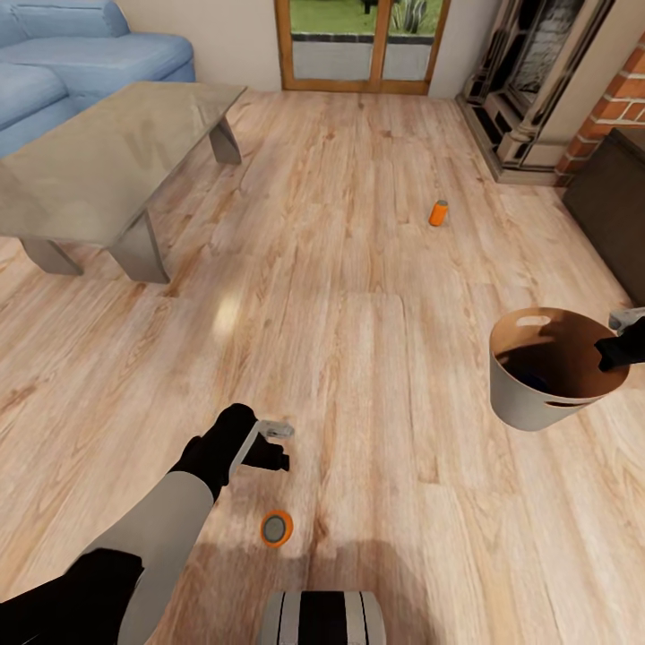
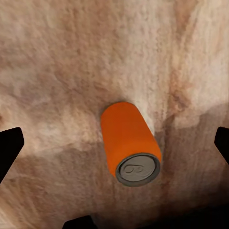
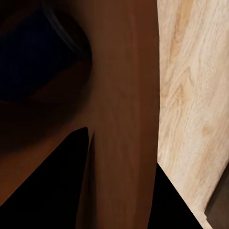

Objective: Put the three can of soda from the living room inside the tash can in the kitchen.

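I'm looking down over the living-room wood floor [image 1: 358, 296]. My left gripper [image 1: 279, 445] is hanging just above the floor w/ its jaws spread wide; in the left wrist view the black fingertips [image 2: 10, 145] are sitting well apart on either side of an orange soda can [image 2: 129, 142], not touching it. That can [image 1: 277, 528] is standing upright on the floor near me, just on the near side of the gripper, grey top facing up.

A 2nd orange soda can [image 1: 438, 212] is standing farther off, right of centre, well apart from everything else.

My right gripper [image 1: 622, 345] is pinching the rim of the trash can [image 1: 528, 403], holding it at the right side of the scene, tilted a bit. Its brown inside is showing, w/ something dark blue [image 1: 528, 376] low inside; I can't tell for sure it's the 3rd can. In the right wrist view I'm seeing the brown inner wall [image 3: 124, 95] and a dark rounded shape [image 3: 38, 57].

Glass tabletop [image 1: 116, 152] far left, blue sofa [image 1: 81, 54] beyond it, brick fireplace [image 1: 618, 98] far right.
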Robot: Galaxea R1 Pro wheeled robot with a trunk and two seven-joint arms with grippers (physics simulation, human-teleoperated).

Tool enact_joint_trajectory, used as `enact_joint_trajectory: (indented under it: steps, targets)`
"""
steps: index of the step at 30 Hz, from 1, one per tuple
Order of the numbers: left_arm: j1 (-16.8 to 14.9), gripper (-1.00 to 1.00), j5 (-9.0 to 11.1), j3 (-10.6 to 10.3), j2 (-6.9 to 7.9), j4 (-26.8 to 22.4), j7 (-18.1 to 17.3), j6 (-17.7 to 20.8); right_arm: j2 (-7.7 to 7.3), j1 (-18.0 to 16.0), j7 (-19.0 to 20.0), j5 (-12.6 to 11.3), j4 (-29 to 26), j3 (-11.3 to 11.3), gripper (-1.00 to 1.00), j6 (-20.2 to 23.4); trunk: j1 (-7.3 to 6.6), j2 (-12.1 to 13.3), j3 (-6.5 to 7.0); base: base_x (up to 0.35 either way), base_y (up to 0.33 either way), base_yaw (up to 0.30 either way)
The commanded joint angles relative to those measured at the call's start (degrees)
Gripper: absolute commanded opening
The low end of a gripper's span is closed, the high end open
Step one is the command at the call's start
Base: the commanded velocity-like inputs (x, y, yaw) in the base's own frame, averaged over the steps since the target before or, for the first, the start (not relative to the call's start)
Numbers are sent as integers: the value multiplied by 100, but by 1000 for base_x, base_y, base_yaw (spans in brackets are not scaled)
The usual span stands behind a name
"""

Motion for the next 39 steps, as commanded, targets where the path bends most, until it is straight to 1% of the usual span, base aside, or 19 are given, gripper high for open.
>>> enact_joint_trajectory:
  steps: [1,3,9,20,25,29,35,39]
  targets:
    - [0,100,1,0,-2,1,-1,-1,-2,-4,5,-29,-1,-2,-100,17,21,-42,-22,0,0,0]
    - [0,100,1,0,-4,1,-2,-4,-4,-4,6,-29,-1,-2,-100,17,65,-122,-62,0,0,0]
    - [0,100,6,0,-20,-3,-18,-7,-6,-4,4,-30,177,-4,-100,17,65,-122,-65,0,0,0]
    - [0,100,10,0,-21,-7,-27,-7,-7,1,8,-29,213,-2,-100,17,65,-122,-65,0,0,0]
    - [0,100,10,0,-21,-3,-28,-8,-3,4,6,-29,212,3,-100,17,175,-323,-155,0,0,0]
    - [0,100,68,0,-21,-1,-24,-8,1,4,5,-29,212,6,-100,17,263,-483,-227,0,0,0]
    - [0,100,100,0,-21,0,-11,-6,2,1,5,-29,212,7,-100,17,394,-722,-334,0,0,0]
    - [0,100,104,0,-21,0,-5,-2,2,2,4,-24,212,7,-100,17,404,-728,-423,0,0,0]
